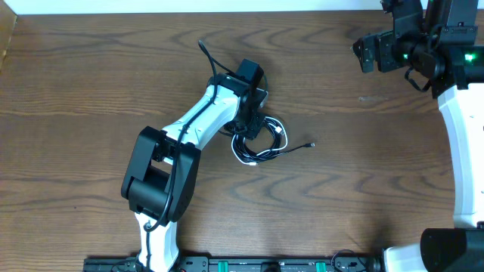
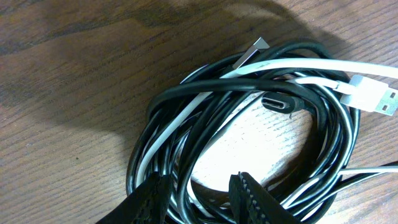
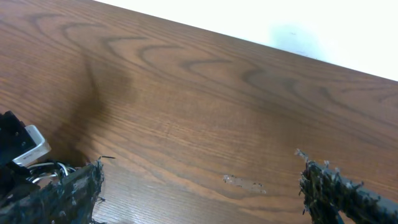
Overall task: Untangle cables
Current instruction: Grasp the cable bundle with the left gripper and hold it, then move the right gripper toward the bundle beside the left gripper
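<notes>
Black and white cables (image 2: pixel 186 93) coil in one tangled bundle. Left claw (image 2: pixel 198 182) straddles strands, cut off below, grip unclear; right claw (image 3: pixel 200 169) spread wide.

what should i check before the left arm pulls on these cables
1. Left gripper over the bundle, strands between its fingers: ok.
2. Firm hold on those strands: cannot tell.
3. Only one strand between the fingers: not ok, several.
4. White cable free of black cable: not ok, coiled together.
5. Right gripper open, empty: ok.
6. White plug in sight: ok.
</notes>
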`<action>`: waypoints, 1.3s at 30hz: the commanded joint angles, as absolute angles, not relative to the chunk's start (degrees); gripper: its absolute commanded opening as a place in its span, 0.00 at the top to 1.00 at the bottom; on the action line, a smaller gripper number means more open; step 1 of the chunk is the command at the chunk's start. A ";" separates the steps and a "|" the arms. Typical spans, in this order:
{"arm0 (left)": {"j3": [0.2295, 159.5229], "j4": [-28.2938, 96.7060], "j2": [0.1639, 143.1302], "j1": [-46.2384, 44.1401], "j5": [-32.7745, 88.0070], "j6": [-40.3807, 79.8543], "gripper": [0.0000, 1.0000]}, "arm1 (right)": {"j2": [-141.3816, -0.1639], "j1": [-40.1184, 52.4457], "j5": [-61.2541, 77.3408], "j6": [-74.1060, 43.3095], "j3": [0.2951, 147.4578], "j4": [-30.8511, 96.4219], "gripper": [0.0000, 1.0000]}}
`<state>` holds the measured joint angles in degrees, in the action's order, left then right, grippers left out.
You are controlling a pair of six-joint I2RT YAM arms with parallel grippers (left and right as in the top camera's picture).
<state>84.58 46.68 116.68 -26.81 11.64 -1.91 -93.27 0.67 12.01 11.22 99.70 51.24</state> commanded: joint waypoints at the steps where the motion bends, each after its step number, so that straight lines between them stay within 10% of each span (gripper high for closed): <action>1: 84.51 46.78 117.05 -26.83 10.85 -2.13 0.64 | -93.01 0.43 12.60 11.86 100.71 51.27 0.01; 20: 84.44 46.57 119.39 -26.70 9.32 -2.55 0.64 | -93.01 0.43 12.60 11.86 100.71 51.20 0.01; 24: 84.44 46.59 119.39 -26.44 6.55 -2.13 0.92 | -93.01 0.43 12.60 11.86 100.71 51.24 0.05; 39: 84.47 46.37 118.93 -25.67 7.86 -1.54 0.93 | -93.03 0.49 18.37 13.98 98.24 53.12 0.13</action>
